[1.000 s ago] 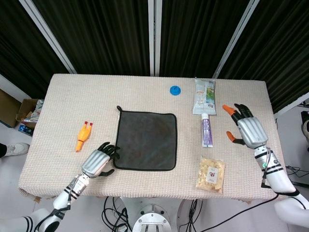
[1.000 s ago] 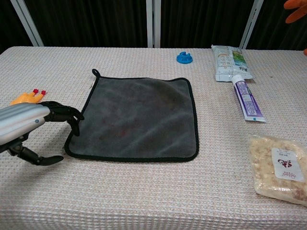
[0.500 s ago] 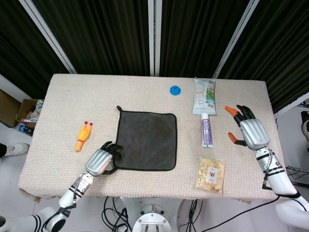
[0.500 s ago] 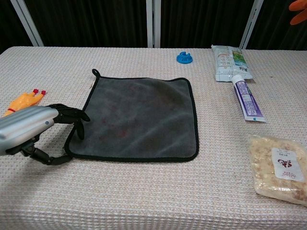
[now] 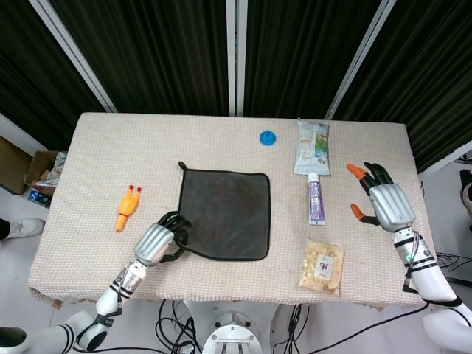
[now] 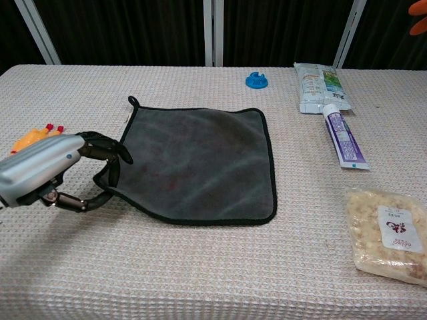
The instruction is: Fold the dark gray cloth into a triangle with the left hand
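Observation:
The dark gray cloth with a black hem lies spread out mid-table, a hanging loop at its far left corner. My left hand pinches the cloth's near left corner between thumb and fingers and has raised it off the table, so the near left edge curls up. My right hand hovers open over the table's right side, fingers spread, far from the cloth; in the chest view only its orange fingertips show at the top right corner.
An orange rubber chicken lies left of the cloth. A blue cap, a snack packet, a purple tube and a bag of nuts sit to the back and right.
My left hand moved right onto the cloth's near left corner, closed on it and lifted it. My right hand drifted slightly toward the near right.

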Controlling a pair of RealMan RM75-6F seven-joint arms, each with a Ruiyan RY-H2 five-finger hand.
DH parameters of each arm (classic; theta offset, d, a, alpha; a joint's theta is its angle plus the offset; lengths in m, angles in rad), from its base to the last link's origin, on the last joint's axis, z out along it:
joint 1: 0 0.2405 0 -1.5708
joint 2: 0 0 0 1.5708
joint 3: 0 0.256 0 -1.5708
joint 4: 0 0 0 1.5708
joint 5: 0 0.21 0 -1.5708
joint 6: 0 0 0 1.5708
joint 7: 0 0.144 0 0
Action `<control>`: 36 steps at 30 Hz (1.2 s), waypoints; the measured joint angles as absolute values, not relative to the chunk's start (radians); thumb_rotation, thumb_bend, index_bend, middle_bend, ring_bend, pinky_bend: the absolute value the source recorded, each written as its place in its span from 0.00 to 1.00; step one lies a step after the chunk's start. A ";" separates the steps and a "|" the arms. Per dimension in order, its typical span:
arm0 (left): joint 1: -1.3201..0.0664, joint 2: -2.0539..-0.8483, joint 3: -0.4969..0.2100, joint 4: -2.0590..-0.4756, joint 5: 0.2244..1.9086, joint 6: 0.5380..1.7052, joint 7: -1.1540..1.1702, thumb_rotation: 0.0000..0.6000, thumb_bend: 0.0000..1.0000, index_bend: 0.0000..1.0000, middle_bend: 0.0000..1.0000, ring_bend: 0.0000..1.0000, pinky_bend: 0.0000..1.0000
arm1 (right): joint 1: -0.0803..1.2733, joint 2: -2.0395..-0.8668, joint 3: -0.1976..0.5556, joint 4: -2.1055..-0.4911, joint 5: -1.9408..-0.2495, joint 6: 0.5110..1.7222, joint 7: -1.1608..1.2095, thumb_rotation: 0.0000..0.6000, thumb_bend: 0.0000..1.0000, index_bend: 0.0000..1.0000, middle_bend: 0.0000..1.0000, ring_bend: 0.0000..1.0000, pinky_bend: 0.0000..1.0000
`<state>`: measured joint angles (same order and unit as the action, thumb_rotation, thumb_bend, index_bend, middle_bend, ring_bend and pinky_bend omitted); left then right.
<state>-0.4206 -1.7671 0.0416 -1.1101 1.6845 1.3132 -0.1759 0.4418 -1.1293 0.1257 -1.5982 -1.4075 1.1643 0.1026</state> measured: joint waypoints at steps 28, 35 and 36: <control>-0.528 -1.437 0.015 -1.495 1.645 1.118 0.000 1.00 0.53 0.64 0.27 0.20 0.14 | 0.411 -1.128 0.121 -1.571 -1.417 1.190 0.153 1.00 0.29 0.10 0.14 0.00 0.04; -0.678 -1.419 -0.098 -1.561 1.545 0.919 0.069 1.00 0.54 0.64 0.26 0.20 0.14 | 0.395 -1.118 0.120 -1.572 -1.422 1.207 0.162 1.00 0.29 0.10 0.14 0.00 0.04; -0.706 -1.422 -0.118 -1.563 1.514 0.879 0.080 1.00 0.54 0.64 0.26 0.20 0.14 | 0.394 -1.116 0.120 -1.574 -1.423 1.209 0.162 1.00 0.29 0.10 0.14 0.00 0.04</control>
<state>-0.7062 -1.4222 -0.1176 -1.5627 1.5144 0.8789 0.0802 0.3936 -1.1161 0.1198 -1.5736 -1.4226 1.2095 0.1621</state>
